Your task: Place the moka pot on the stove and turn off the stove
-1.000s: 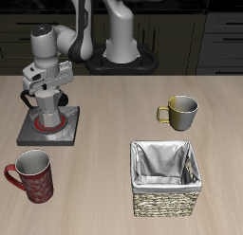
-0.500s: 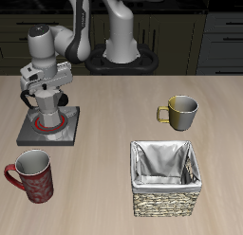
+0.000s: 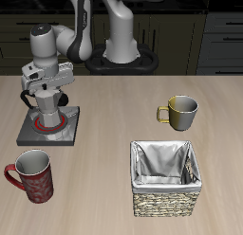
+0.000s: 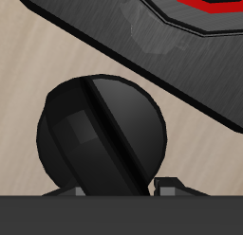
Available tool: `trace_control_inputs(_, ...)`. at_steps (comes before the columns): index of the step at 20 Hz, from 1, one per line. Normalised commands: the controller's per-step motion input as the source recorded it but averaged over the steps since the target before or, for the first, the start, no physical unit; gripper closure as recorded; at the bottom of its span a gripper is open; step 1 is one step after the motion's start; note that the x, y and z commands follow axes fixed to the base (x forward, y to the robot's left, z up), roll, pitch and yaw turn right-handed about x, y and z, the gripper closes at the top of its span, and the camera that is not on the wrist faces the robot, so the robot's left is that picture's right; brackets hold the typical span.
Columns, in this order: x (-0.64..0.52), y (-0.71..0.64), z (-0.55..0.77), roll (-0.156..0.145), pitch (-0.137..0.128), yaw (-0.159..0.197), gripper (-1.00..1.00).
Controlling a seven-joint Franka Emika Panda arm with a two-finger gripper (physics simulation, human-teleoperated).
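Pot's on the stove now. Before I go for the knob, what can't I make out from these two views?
- Jaws: exterior view, gripper body covers them above the moka pot; open or shut unclear.
- Pot in wrist view: not visible.
- Stove control: exterior view, not distinguishable at this size.
- Burner ring: wrist view, cut off by the edge.

One camera looks down from the front and above over the whole light wooden table [image 3: 114, 125]. The wrist camera looks down closely on the dark grey stove [image 4: 171, 59], which both share [image 3: 52, 133].

Silvery metal moka pot [image 3: 48, 110], matt grey stove [image 3: 66, 133], seemingly wood-grain table [image 3: 114, 106].
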Motion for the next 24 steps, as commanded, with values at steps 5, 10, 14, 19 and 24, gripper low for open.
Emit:
trace_control_inputs(5, 0.15, 0.14, 0.13, -0.021, -0.023, -0.084, 1.00)
trace_control_inputs(10, 0.13, 0.09, 0.02, -0.013, -0.006, -0.052, 1.00)
trace_control_inputs(14, 0.12, 0.03, 0.06, -0.010, -0.009, -0.050, 1.00)
trace_control_inputs(19, 0.11, 0.02, -0.03, -0.019, 0.000, -0.057, 1.00)
trace_control_inputs(24, 0.08, 0.11, -0.01, -0.003, 0.006, -0.068, 1.00)
